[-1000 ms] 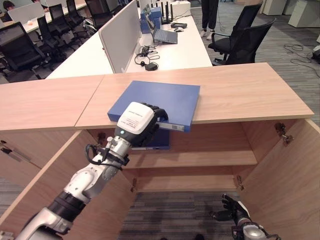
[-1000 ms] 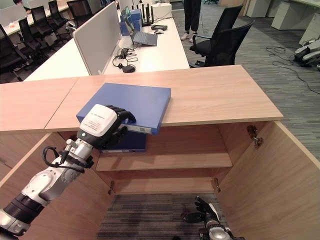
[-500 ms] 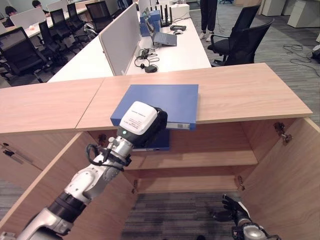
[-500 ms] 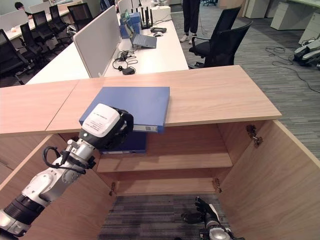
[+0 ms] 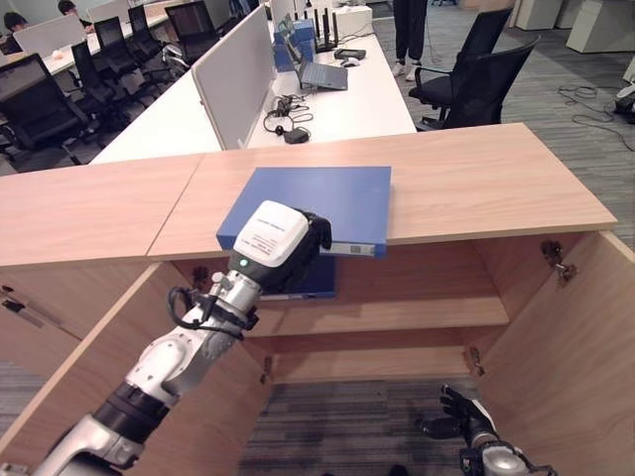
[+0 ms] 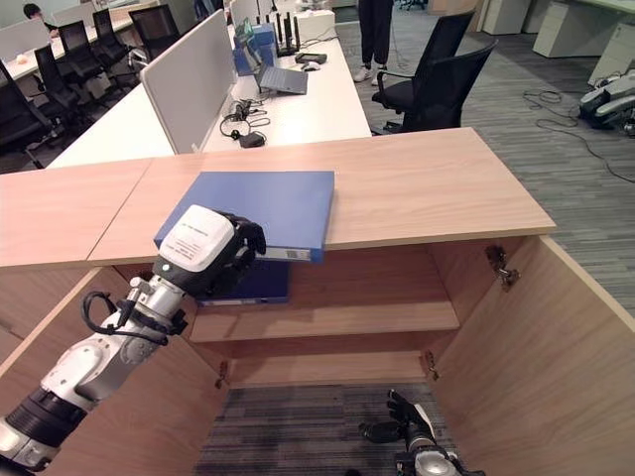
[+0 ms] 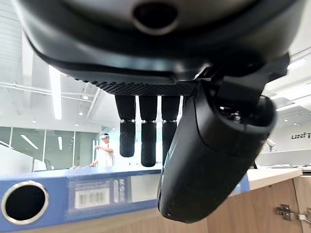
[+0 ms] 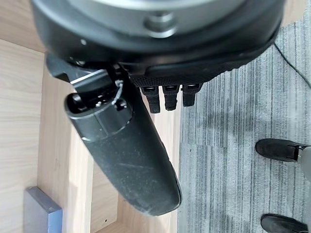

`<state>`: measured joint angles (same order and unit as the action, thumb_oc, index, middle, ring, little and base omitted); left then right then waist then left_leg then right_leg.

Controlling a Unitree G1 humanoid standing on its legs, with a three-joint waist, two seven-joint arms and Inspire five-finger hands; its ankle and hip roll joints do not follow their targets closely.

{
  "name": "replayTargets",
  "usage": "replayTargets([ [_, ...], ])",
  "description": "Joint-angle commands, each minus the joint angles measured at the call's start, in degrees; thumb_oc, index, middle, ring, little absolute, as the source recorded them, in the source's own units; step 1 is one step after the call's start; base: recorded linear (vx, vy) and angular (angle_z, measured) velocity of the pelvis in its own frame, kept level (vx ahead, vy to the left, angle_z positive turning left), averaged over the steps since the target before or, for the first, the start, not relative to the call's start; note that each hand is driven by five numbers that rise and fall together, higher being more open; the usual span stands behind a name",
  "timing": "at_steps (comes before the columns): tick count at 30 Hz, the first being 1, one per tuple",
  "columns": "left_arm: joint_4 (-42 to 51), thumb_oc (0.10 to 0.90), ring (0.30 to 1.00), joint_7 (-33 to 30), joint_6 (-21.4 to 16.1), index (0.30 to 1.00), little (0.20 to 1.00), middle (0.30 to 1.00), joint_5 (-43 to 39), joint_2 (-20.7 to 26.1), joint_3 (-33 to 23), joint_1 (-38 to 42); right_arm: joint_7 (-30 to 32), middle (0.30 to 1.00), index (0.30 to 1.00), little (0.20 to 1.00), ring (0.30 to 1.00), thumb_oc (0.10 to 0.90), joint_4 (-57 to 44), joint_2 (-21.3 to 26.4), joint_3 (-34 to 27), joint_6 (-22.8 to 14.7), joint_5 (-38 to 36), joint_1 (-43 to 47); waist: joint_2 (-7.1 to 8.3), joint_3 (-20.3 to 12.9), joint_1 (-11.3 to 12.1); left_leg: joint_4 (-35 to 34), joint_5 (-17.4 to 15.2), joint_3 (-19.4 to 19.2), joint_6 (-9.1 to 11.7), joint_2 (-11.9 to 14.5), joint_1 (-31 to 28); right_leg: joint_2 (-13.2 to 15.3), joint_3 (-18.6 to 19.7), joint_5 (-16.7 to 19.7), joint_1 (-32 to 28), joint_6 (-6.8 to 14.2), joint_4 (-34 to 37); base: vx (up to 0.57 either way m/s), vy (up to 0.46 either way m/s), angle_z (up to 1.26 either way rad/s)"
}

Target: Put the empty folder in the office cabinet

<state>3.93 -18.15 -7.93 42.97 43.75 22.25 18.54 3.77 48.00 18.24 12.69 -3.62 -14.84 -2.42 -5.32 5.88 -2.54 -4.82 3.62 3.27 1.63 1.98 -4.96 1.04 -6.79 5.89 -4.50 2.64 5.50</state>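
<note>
- The folder (image 5: 319, 203) is blue and flat, with a white label and a round hole on its spine.
- It lies on top of the cabinet (image 5: 476, 188), its spine end sticking out over the front edge.
- The cabinet is light wood, with both doors open and shelves inside.

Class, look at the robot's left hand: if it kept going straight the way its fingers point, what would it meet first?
Probably the blue folder lying on the cabinet top: the left hand reaches at its near edge, fingers above, thumb in front of the spine.
</note>
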Motion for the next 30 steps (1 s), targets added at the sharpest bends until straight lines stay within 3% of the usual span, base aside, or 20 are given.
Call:
replayTargets([
  [1,5.39,0.8,0.9,-4.68,-0.69,0.9,0.9,0.9,-3.06,1.39,-5.96,7.41,0.65,0.9,0.9,0.9,0.9,0.8,0.1,0.1,-0.19,-3.53,-1.48,3.75,2.07,-1.95,0.59,-0.18,-9.27,1.98,1.53,1.25,-4.5,2.73,-1.83,-10.41,-3.98,3.82,-0.5,0.0,0.0,0.0],
  [15,13.0,0.8,0.9,-5.19,-2.22,0.9,0.9,0.9,-6.89,1.36,-8.34,9.3,1.47,0.9,0.9,0.9,0.9,0.8,1.65,-0.54,0.12,-3.12,-0.56,4.89,2.37,-2.31,1.32,-0.18,-9.15,2.44,1.42,1.07,-4.62,2.78,-2.16,-10.38,-4.22,3.76,-0.5,0.0,0.001,0.02],
  [30,10.65,0.8,0.9,-4.65,-2.23,0.9,0.9,0.9,-8.16,-0.13,-5.87,10.35,1.74,0.9,0.9,0.9,0.9,0.8,1.41,-0.45,0.42,-3.09,-0.12,4.67,2.55,-2.51,1.0,-0.18,-9.66,2.44,1.11,0.87,-4.82,2.97,-2.06,-10.34,-4.4,3.8,-0.5,0.0,0.001,0.0],
])
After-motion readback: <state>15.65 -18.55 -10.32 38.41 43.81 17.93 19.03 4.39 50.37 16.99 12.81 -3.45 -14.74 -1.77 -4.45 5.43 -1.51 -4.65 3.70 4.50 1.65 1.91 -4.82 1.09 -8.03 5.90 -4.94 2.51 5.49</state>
